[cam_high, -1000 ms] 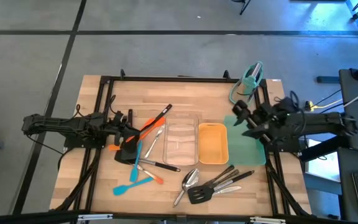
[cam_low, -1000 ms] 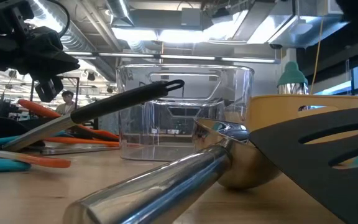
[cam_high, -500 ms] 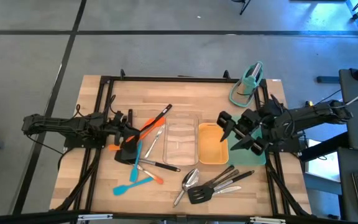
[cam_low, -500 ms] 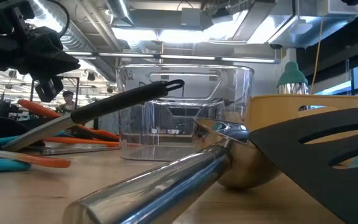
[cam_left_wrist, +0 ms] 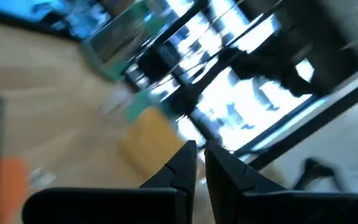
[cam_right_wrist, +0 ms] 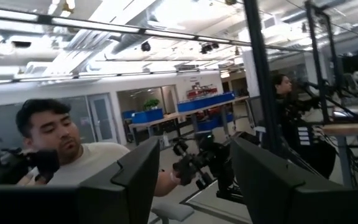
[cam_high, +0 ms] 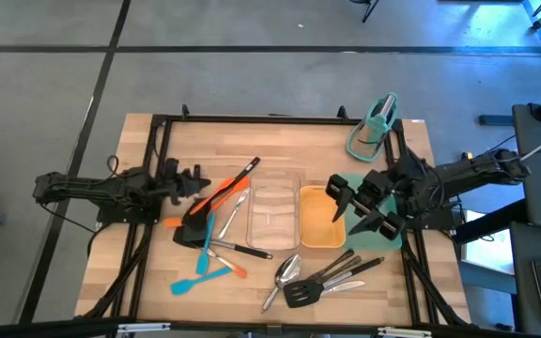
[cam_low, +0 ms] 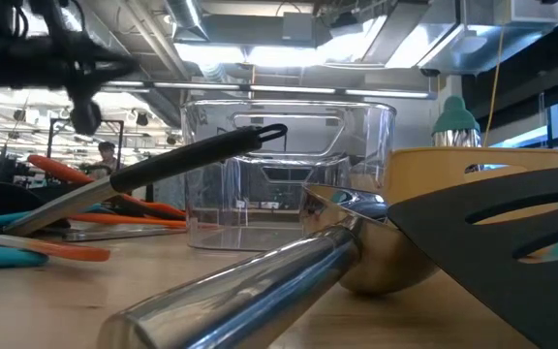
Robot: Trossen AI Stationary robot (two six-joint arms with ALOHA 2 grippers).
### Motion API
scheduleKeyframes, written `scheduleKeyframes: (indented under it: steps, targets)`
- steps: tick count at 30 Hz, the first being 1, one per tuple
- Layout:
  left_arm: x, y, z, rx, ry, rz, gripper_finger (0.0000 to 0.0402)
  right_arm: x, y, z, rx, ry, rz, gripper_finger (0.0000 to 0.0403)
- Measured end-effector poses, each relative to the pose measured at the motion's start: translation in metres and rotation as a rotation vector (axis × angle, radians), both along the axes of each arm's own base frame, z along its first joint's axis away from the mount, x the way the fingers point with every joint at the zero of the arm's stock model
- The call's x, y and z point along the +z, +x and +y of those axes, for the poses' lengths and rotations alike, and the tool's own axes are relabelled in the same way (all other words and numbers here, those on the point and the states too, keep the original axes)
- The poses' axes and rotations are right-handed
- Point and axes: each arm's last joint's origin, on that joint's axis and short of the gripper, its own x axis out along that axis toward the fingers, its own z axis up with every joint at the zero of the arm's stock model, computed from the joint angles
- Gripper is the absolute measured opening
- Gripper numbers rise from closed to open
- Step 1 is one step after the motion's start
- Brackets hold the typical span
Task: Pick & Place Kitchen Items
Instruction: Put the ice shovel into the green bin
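Kitchen items lie in two heaps on the wooden table. On the left are a black slotted turner [cam_high: 192, 231], an orange-handled utensil [cam_high: 222, 191], a piece of steel cutlery [cam_high: 233, 212] and blue [cam_high: 193, 280] and orange [cam_high: 235, 269] spatulas. At the near edge lie steel spoons [cam_high: 285, 273] and another black turner [cam_high: 301, 295]. My left gripper [cam_high: 197, 178] [cam_left_wrist: 201, 149] hovers shut over the left heap, holding nothing. My right gripper [cam_high: 346, 204] [cam_right_wrist: 194, 150] hangs open and empty above the right rim of the yellow tray [cam_high: 319, 222].
A clear tray [cam_high: 275, 212] stands beside the yellow one at mid-table. A teal mat [cam_high: 376, 231] lies under the right arm, with a teal stand [cam_high: 375, 126] at the far right corner. A black frame [cam_high: 252, 119] borders the table. A person shows beyond the table in the right wrist view.
My right gripper has swung toward the table's near edge and a little left, out over the yellow tray, staying open. My left gripper has tipped upward and rolled above the left heap, staying shut. No utensil has moved.
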Motion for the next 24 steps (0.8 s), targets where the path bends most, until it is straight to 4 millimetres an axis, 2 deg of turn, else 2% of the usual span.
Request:
scheduleKeyframes:
  steps: [5,9,17,24]
  targets:
    - [0.017,-0.004,-0.007,-0.141,0.092,-0.18,0.0029,0.002,-0.002,0.006,0.021,-0.008,-0.034,0.0202]
    - [0.024,-0.007,-0.016,-0.203,0.186,-0.254,0.0029,0.002,-0.002,0.006,0.022,-0.008,-0.032,0.0202]
    - [0.03,-0.006,-0.025,-0.159,0.289,-0.301,0.0029,0.001,-0.002,0.006,0.008,-0.004,-0.024,0.0202]
    - [0.055,0.005,-0.029,-0.148,0.413,-0.283,0.0029,0.001,-0.002,0.005,-0.003,-0.015,-0.032,0.0202]
